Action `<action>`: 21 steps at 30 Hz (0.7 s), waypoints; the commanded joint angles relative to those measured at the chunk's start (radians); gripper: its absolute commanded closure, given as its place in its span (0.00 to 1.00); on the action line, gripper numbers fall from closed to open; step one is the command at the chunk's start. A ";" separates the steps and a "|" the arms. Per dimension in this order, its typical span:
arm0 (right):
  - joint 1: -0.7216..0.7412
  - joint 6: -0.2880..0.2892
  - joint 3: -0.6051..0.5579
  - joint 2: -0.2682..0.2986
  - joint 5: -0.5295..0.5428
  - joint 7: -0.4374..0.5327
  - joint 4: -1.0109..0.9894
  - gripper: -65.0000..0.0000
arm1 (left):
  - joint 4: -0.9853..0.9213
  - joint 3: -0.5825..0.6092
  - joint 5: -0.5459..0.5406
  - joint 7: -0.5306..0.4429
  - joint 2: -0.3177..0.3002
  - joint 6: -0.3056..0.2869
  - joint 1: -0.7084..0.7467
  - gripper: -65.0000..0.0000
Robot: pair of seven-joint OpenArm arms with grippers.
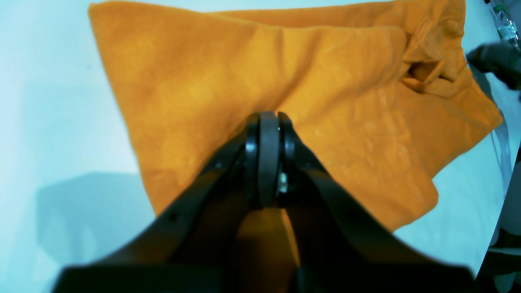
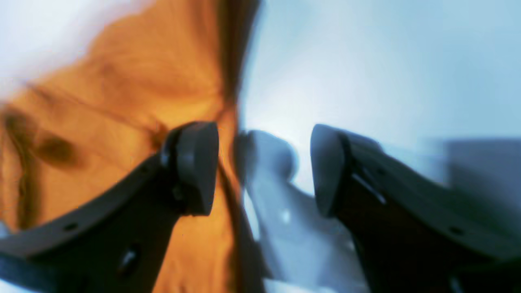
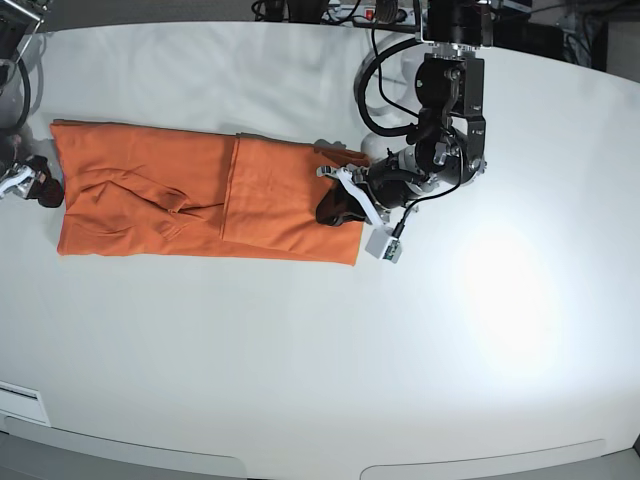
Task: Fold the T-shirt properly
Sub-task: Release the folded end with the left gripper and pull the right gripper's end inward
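Orange T-shirt (image 3: 205,190) lies as a long folded band on the white table (image 3: 400,350), toward far-left; plenty of bare room near & right. Left claw (image 1: 268,122) is pinched closed w/ its tip high over the shirt's right end. Right claw (image 2: 264,167) is spread wide at the left edge, empty.
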 commanded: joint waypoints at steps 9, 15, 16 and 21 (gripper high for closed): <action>0.010 0.038 -0.001 0.004 0.372 -0.352 -0.144 0.41 | 0.011 -0.001 0.003 0.016 -0.003 0.011 -0.008 1.00; 0.009 0.038 -0.007 -0.042 0.429 -0.352 -0.144 0.42 | 0.011 -0.001 0.002 0.016 -0.002 0.011 -0.008 1.00; 0.009 0.038 -0.007 -0.051 0.429 -0.352 -0.144 0.42 | 0.011 -0.001 0.003 0.016 -0.002 0.011 -0.008 1.00; 0.015 0.038 -0.007 -0.089 0.429 -0.352 -0.144 0.51 | 0.011 -0.001 -0.028 0.016 -0.002 -0.003 -0.008 1.00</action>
